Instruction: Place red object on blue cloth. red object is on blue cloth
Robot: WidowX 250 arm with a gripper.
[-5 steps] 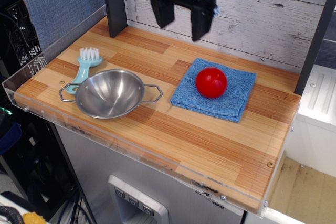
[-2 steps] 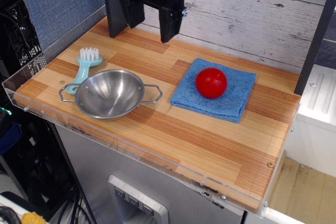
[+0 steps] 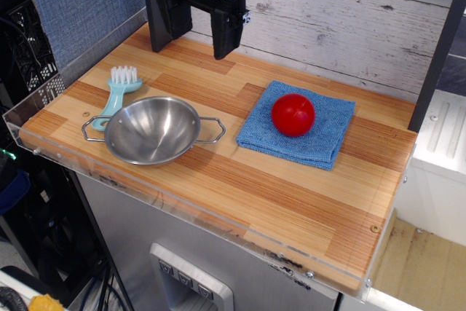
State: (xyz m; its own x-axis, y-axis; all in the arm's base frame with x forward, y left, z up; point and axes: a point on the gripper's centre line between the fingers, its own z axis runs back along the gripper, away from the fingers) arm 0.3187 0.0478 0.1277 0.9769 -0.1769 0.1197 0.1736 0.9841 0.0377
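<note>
The glossy red ball (image 3: pixel 293 114) rests on the folded blue cloth (image 3: pixel 328 138), which lies flat on the wooden table at the centre right. My gripper (image 3: pixel 201 40) hangs in the air above the table's back left, well to the left of the ball and cloth. Its two black fingers are spread apart and hold nothing.
A steel bowl (image 3: pixel 151 130) with wire handles sits at the front left. A pale-blue brush (image 3: pixel 119 91) with white bristles lies next to it on the left. A dark post (image 3: pixel 159 5) stands at the back left, a plank wall behind, and a clear rim (image 3: pixel 182 213) along the front edge.
My gripper has moved left, from above the back of the cloth to the back left near the dark post. The ball and cloth have not moved.
</note>
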